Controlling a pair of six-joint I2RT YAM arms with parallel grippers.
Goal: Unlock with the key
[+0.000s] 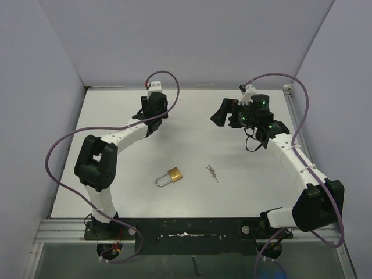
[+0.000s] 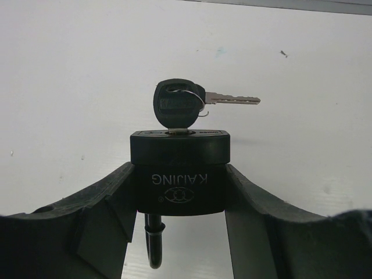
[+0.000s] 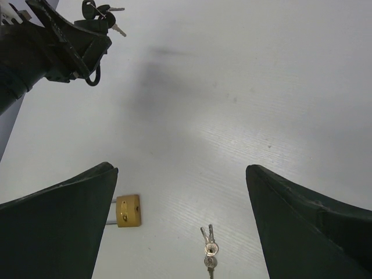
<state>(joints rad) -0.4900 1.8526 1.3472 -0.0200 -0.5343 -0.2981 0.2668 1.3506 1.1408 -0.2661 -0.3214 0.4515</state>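
- The left gripper (image 2: 180,189), over the far left of the table (image 1: 192,145), has its jaws clamped on the body of a black padlock (image 2: 180,165).
- A black-headed key (image 2: 177,104) sits in its keyhole, and a second key (image 2: 232,99) on the ring points right.
- A brass padlock (image 1: 175,174) lies near the front, with loose keys (image 1: 212,173) to its right.
- The right gripper (image 3: 181,170) hangs above the table with its jaws wide apart, holding nothing.
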